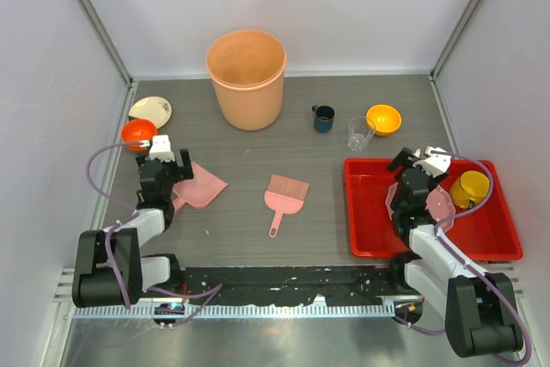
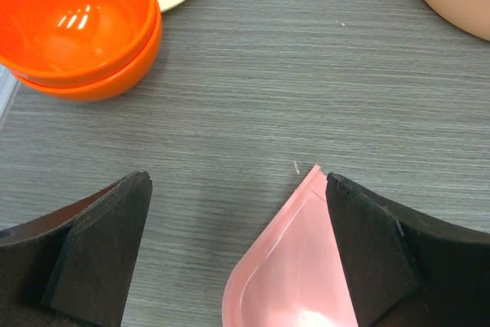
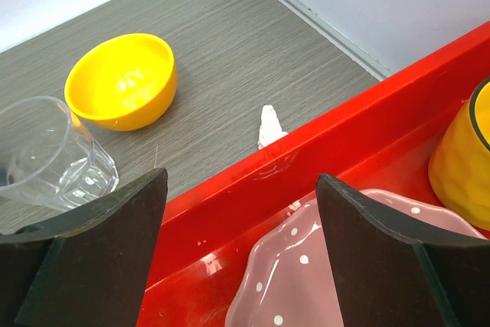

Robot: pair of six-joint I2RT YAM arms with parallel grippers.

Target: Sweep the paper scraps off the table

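A small white crumpled paper scrap [image 3: 269, 126] is seen on the dark grey wood-grain desk [image 3: 230, 44], just beside the red plastic tray [image 3: 337, 151] and its outer wall. The left gripper [image 2: 237, 227] is spread wide over a corner of the pink plastic dustpan [image 2: 298, 273], and the right gripper [image 3: 241, 227] is spread a little less wide above the tray's wall.

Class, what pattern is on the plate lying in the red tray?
The plate is pink with white dots; clearest in right wrist view.

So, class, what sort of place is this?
Probably a robot test cell: white panel walls box in the table, and props like a pink dustpan, hand brush and orange bin look staged.
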